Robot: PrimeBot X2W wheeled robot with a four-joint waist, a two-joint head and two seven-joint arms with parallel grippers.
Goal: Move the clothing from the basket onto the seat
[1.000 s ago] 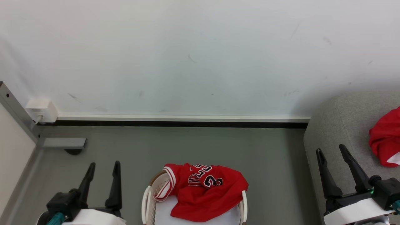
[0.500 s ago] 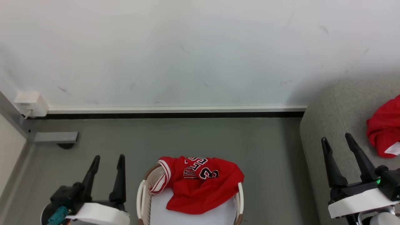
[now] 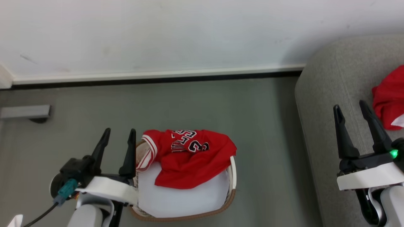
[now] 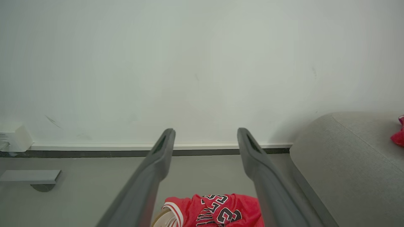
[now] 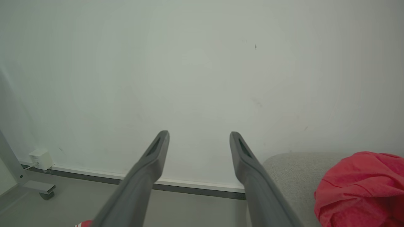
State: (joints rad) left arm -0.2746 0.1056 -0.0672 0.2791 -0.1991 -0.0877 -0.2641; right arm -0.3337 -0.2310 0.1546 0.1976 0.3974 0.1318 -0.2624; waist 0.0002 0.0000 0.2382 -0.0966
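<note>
so, about halfway by my reckoning. one crumpled bright red garment [image 3: 387, 97] is already lying on the big light grey fabric sofa [image 3: 328, 94] over on the right, so that piece looks done. the other one, a bright red jersey [image 3: 189, 157] with black-and-white lettering, a 23 and striped trim, is still in the oval white plastic laundry basket [image 3: 233, 171] with the brown rim band. it's draped over the far end, with a striped edge hanging by the rim. under it there's a flat pale white sheet [image 3: 183, 201] covering the bottom, which i'd guess isn't part of the job. the basket sits on the grey floor [image 3: 221, 104], apart from the sofa. the left claw [image 3: 120, 130] is spread wide and holding nothing, moving just beside the basket's left side with its fingers pointing toward the white wall [image 3: 157, 31]. the right claw [image 3: 349, 104] is spread and empty too, up over the sofa's front edge, near the red garment but not touching it. what's left, as i see it: grab the jersey, carry it across, drop it on the sofa. nothing has hold of it yet, and the left claw looks like the handier one for the pick.
</note>
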